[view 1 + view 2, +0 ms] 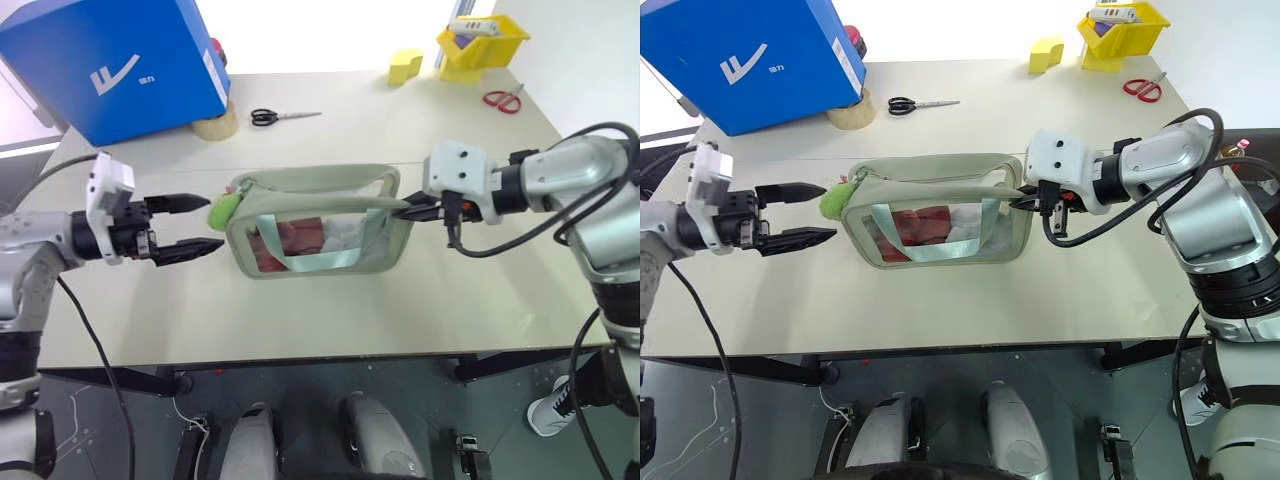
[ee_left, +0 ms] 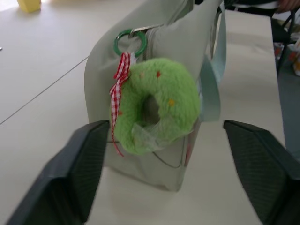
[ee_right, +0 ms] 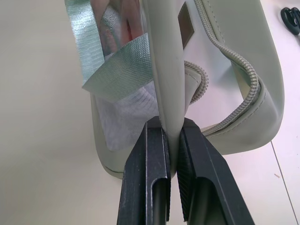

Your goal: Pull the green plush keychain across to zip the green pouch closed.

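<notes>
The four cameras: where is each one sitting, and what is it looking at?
Left eye and right eye views: on the head, looking down over both arms at the beige table and pale green fabric pouch.
Left wrist view: on the left arm, between its open black fingers, facing the lime fuzzy plush keychain.
Right wrist view: right gripper pinching the pouch's edge.
All show the pouch.

From my seat the green pouch [image 1: 318,222] kept its contents vague: behind the clear window I saw only reddish and white shapes I couldn't name. In the left wrist view, the green plush keychain [image 2: 157,105] between the open fingers hid the pouch's end panel. In the right wrist view, the pouch ran off the frame beyond the closed fingers [image 3: 147,178], zipper partly seen.
</notes>
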